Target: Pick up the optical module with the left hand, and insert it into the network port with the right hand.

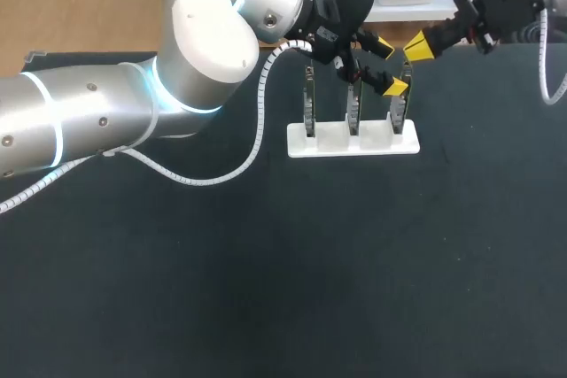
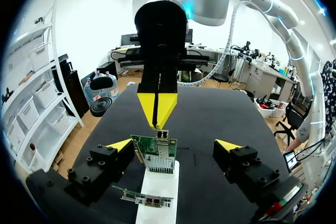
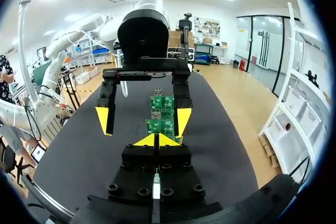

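Three green network cards stand upright in a white stand point(image 1: 353, 141). My left gripper point(image 1: 390, 66) is open, with its fingers on either side of the rightmost card point(image 1: 400, 105). In the left wrist view that card point(image 2: 155, 156) stands between the open left gripper point(image 2: 174, 145) fingers. A small silver block point(image 2: 161, 136) sits at its top-edge port; it looks like the optical module. My right gripper point(image 2: 157, 124) is shut, its joined yellow tips touching that block from above. In the right wrist view the shut right gripper point(image 3: 156, 140) points at the cards point(image 3: 161, 125).
The other two cards point(image 1: 309, 99) point(image 1: 353, 105) stand to the left in the same stand. The dark table point(image 1: 354, 272) stretches wide in front of the stand. My left arm's white cable point(image 1: 257, 130) hangs just left of the stand.
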{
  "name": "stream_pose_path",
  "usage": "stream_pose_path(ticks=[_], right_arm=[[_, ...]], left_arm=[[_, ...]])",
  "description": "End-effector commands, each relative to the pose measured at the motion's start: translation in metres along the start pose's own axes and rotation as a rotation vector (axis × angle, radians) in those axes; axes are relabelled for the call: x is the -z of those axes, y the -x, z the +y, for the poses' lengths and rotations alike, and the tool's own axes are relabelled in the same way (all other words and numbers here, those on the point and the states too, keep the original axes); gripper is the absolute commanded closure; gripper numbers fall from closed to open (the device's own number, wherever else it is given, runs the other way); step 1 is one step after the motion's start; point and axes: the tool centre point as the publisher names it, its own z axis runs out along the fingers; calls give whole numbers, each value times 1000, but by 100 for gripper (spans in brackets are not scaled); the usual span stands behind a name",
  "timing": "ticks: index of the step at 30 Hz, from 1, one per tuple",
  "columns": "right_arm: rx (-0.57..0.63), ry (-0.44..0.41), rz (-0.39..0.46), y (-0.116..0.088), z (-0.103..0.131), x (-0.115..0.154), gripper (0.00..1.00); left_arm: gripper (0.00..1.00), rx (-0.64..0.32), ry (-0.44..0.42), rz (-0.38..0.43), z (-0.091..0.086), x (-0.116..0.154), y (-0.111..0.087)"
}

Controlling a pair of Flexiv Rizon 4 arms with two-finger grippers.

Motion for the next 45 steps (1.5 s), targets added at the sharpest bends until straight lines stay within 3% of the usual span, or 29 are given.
stream_pose_path(ticks=[1,45], right_arm=[[-2,7,-3,-1,-3,-1,100],[-43,48,-7,-12,2,-12,100]], left_arm=[[0,-1,-3,2,1,0,0],[0,-1,-3,2,1,0,0]])
